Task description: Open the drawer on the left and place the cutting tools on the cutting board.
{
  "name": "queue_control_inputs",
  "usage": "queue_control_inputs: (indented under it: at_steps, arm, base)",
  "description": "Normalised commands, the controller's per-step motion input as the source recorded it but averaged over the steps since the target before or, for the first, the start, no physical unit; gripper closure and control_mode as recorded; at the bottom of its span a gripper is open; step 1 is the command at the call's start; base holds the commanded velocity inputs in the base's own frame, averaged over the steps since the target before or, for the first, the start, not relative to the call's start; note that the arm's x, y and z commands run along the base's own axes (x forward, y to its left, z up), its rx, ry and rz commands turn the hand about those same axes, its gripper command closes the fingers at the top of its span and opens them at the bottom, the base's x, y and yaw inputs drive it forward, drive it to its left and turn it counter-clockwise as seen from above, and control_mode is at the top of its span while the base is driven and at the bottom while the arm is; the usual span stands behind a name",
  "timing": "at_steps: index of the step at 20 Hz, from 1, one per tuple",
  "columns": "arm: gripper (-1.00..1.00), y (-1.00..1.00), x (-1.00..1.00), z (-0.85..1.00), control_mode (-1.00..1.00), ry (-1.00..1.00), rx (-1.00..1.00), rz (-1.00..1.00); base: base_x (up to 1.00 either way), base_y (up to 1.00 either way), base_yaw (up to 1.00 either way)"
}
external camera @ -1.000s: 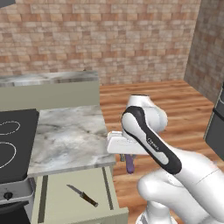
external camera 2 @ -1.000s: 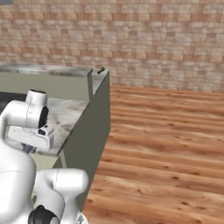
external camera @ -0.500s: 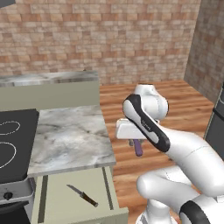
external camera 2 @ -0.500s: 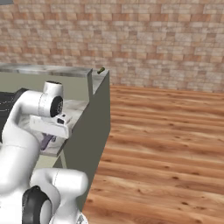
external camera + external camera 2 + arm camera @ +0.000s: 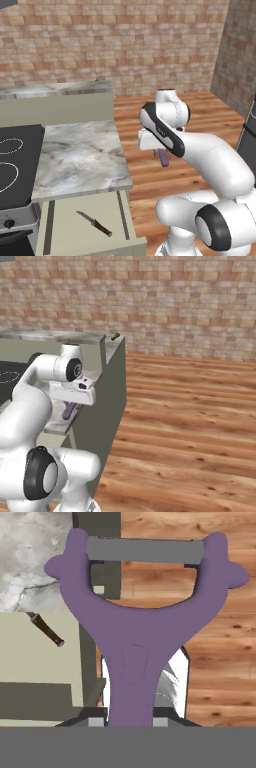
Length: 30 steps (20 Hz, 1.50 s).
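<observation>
Holding: my gripper [image 5: 130,719] is nearly closed on the stem of the purple Y-shaped peeler [image 5: 135,647], pinching it with only a narrow gap between my fingers.
Peeler handling: I judge it light and rigid, a smooth plastic body with a grey blade bar across its fork; smooth sides could twist in a pinch, so the stem is the right hold, not the blade end.
Peeler against fingers: the stem rises from between my tips, the fork and blade pointing away from me, roughly centred, with no tilt I can make out.
Peeler in the room: in the left base view the purple peeler [image 5: 163,158] hangs below my hand, over the wooden floor just beside the marble counter [image 5: 80,157], clear of it.
Drawer: the drawer [image 5: 87,227] is pulled open beneath the counter edge.
Knife: the small dark-handled knife [image 5: 94,223] lies flat on the drawer floor, well apart from my fingers; thin and stiff, I judge, best taken across its handle.
Cutting board: I cannot tell where it is.
</observation>
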Motion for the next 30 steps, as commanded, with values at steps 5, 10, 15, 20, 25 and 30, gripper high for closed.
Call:
queue_control_inputs:
  at_steps: [5, 10, 15, 20, 25, 30]
  arm:
    - [1.0, -0.43, 0.16, -0.1, -1.0, 0.0, -0.03, 0.0]
    - [1.0, -0.37, 0.01, 0.0, -1.0, 0.0, 0.0, 0.0]
    - [1.0, -0.28, 0.0, 0.0, -1.0, 0.0, 0.0, 0.0]
    - [1.0, 0.0, 0.0, 0.0, 1.0, 0.0, 0.0, 0.0]
    - [1.0, 0.0, 0.0, 0.0, 1.0, 0.0, 0.0, 0.0]
    - [1.0, 0.0, 0.0, 0.0, 1.0, 0.0, 0.0, 0.0]
  base:
    - [0.0, 0.0, 0.0]
    - [0.0, 0.0, 0.0]
    - [0.0, 0.0, 0.0]
    - [0.07, -0.59, 0.0]
    - [0.67, -0.86, 0.0]
    - [1.0, -0.34, 0.03]
